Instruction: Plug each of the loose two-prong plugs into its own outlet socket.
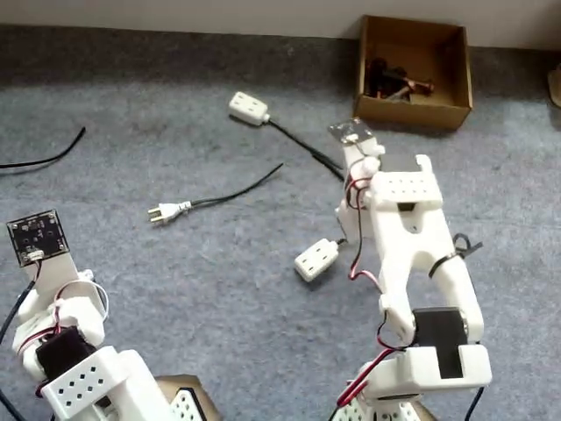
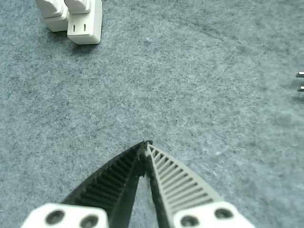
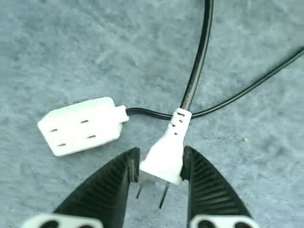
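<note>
Inside right gripper (image 3: pixel 161 153), white plug (image 3: pixel 167 148), outlet socket (image 3: pixel 80 126) just beside

High camera overhead, looking down; wrist cameras close to carpet (image 2: pixel 190 71); high and right wrist share socket (image 1: pixel 317 260) (image 3: pixel 80 126).

Grey carpet (image 1: pixel 175 289) meets a pale wall (image 1: pixel 175 10)

My left wrist view's edge leaves me just two bare metal prongs (image 2: pixel 300 80), the plug body cut off; what fills the brown cardboard box (image 1: pixel 412 112) I cannot tell.
</note>
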Action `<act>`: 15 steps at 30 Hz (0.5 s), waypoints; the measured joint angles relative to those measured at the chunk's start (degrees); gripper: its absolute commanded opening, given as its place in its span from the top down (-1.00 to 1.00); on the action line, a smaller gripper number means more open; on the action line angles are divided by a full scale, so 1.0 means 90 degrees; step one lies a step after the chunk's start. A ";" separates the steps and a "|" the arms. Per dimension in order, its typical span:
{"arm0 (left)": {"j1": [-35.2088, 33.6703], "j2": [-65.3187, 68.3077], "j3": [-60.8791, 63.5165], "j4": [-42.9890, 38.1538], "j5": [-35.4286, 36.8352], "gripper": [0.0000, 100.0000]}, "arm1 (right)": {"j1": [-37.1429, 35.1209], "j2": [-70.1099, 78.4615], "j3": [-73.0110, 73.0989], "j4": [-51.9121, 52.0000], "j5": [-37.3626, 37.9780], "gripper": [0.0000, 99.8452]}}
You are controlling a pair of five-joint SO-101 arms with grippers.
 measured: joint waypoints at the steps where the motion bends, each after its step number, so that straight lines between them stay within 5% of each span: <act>1: 0.0000 0.0000 0.0000 0.0000 0.0000 0.99 | 0.0117 0.0000 0.0000 0.0000 0.0098 0.78; 15: 0.0000 0.0000 0.0010 0.0000 0.0000 0.99 | 0.1114 -0.0010 0.1192 -0.0781 0.0752 0.78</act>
